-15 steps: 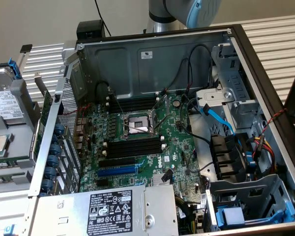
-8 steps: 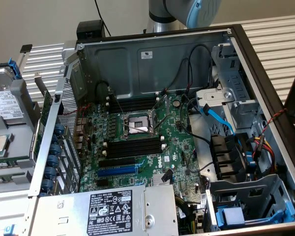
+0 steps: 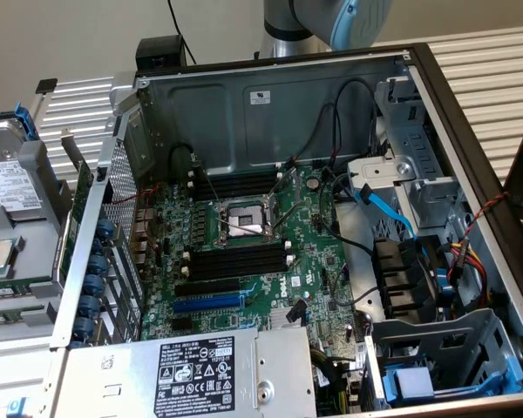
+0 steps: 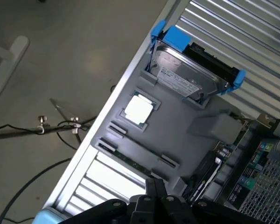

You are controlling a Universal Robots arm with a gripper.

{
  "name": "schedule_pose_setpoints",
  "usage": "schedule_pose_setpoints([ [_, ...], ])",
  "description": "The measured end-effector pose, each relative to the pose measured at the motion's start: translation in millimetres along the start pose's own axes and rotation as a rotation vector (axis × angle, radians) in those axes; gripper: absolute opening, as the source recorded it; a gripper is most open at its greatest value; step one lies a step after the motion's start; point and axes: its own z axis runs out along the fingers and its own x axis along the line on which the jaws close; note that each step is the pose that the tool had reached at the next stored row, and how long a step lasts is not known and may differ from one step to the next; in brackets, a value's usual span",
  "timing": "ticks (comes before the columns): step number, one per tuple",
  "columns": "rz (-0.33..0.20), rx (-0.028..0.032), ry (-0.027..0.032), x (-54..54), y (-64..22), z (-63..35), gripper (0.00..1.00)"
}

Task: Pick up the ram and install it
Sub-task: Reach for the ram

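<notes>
Closed fingertips of the gripper sit closest to the wrist camera, pressed together and holding nothing. Just beyond them the ram lies untouched in a long groove of the grey tray, apparently on edge. Further along the tray come the square processor chip and then the hard drive in its blue bracket.

In the exterior view this tray is at nine o'clock from the open case. Inside the case, empty black memory slots lie at six o'clock from the processor socket.

I judge the reach for the stick to be the step in hand. To do it well, the jaws should spread before descending and straddle the stick's thin faces near mid-length. They should stay square to the groove and clear of the tray's end lugs.
</notes>
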Motion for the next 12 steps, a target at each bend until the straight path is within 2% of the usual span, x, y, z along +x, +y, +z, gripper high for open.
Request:
schedule_pose_setpoints([
  [6,-0.087,-0.0016,0.0043,0.0,0.1,0.3,0.11],
  [12,-0.197,-0.0025,0.0078,0.0,0.0,0.3,0.11],
])
